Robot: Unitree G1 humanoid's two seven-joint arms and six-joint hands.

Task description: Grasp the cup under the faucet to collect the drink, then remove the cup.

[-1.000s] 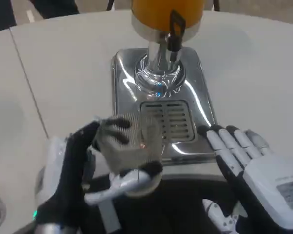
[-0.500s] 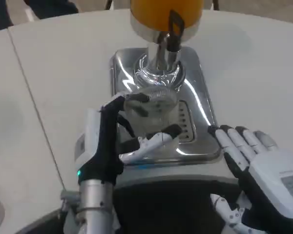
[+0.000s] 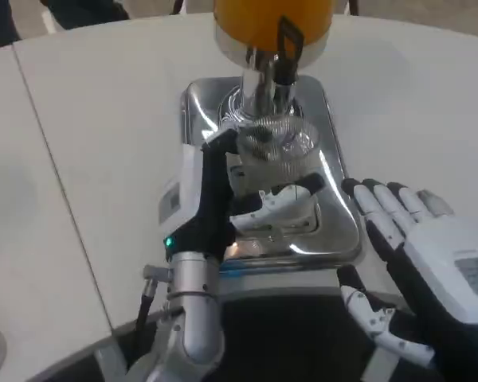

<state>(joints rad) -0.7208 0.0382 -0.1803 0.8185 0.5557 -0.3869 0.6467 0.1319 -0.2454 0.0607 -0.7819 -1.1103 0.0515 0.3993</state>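
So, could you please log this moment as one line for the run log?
left hand: holds cup | cup: under faucet, over drip tray | right hand: open, beside tray

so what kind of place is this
Probably a drinks station set up for a trial: an orange juice dispenser on a chrome drip tray on a white table, the left robot hand holding a clear cup under the faucet.

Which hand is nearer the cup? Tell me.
Left. The left hand grips the cup under the faucet; the right hand rests open beside the tray, apart from it.
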